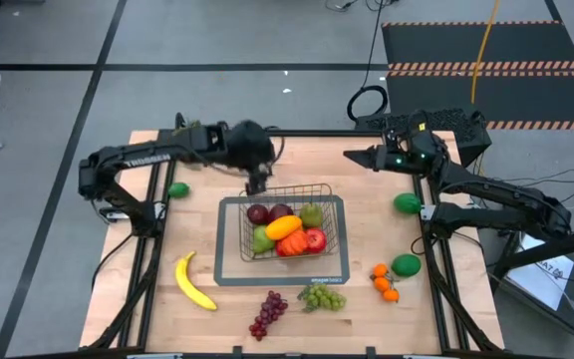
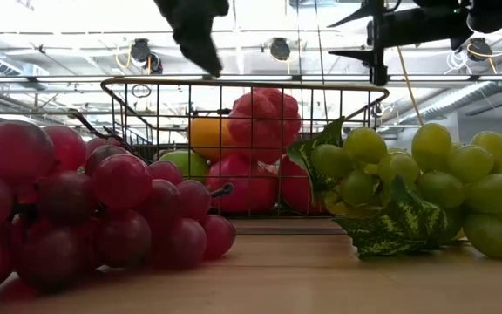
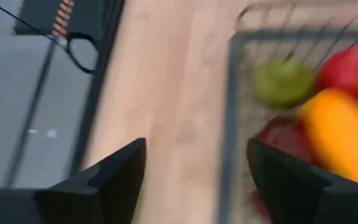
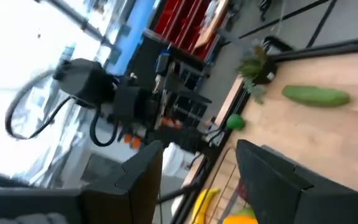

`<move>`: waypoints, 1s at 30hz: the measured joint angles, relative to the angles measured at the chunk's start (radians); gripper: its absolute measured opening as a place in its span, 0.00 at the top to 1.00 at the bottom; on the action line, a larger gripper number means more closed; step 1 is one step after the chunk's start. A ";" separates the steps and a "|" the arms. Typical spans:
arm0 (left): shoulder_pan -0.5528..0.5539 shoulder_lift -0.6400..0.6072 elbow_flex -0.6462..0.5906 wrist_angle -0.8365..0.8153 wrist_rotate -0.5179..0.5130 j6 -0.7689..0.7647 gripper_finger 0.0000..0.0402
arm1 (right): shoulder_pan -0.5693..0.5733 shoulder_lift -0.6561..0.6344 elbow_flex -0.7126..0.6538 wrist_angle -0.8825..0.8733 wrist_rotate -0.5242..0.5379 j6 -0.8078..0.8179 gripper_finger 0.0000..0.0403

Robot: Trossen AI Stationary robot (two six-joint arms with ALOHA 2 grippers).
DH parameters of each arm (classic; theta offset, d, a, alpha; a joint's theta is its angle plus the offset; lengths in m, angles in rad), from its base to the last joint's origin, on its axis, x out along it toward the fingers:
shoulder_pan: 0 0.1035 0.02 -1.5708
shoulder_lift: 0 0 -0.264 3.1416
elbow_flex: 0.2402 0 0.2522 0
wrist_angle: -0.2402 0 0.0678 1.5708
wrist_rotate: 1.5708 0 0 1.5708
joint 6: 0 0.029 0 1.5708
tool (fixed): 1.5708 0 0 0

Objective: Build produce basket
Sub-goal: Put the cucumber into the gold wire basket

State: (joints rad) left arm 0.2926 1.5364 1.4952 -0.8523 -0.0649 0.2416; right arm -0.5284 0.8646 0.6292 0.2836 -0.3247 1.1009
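Observation:
The wire basket [image 1: 229, 249] stands mid-table on its dark base. It holds a yellow-orange fruit [image 1: 283, 226], red apples [image 1: 305, 240], a dark red fruit [image 1: 258, 212] and green pears [image 1: 311, 213]. My left gripper [image 1: 257, 182] hovers open above the basket's far left corner, and in its wrist view the gripper [image 3: 196, 149] has nothing between its fingers. My right gripper [image 1: 350, 155] hangs open and level over the far right of the table, nothing between its fingers [image 4: 199, 149]. Banana [image 1: 192, 282], red grapes [image 1: 267, 314] and green grapes [image 1: 322, 296] lie near the front edge.
Small oranges [image 1: 385, 282] and two green balls [image 1: 407, 202] [image 1: 405, 264] lie right of the basket, and another green ball [image 1: 177, 189] lies to its left. A cucumber [image 4: 316, 95] rests on the far part of the table. Bare wood shows right of the basket's far side.

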 joint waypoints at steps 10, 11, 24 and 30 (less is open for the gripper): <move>0.335 0.000 -0.112 0.047 0.185 0.300 0.36 | -0.022 0.000 0.000 0.002 0.197 0.039 0.50; 0.364 0.000 -0.132 0.058 0.212 0.307 0.35 | -0.022 0.000 0.000 0.002 0.217 0.039 0.50; 0.499 0.001 -0.430 0.298 0.272 0.411 0.14 | -0.022 0.000 0.000 0.003 0.374 0.019 0.50; 0.500 0.002 -0.532 0.390 0.224 0.404 0.04 | -0.020 0.000 0.000 0.004 0.410 0.013 0.50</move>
State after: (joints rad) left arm 0.7925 1.5383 0.9632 -0.4622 0.1589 0.6457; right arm -0.5487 0.8646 0.6292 0.2880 0.0853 1.1137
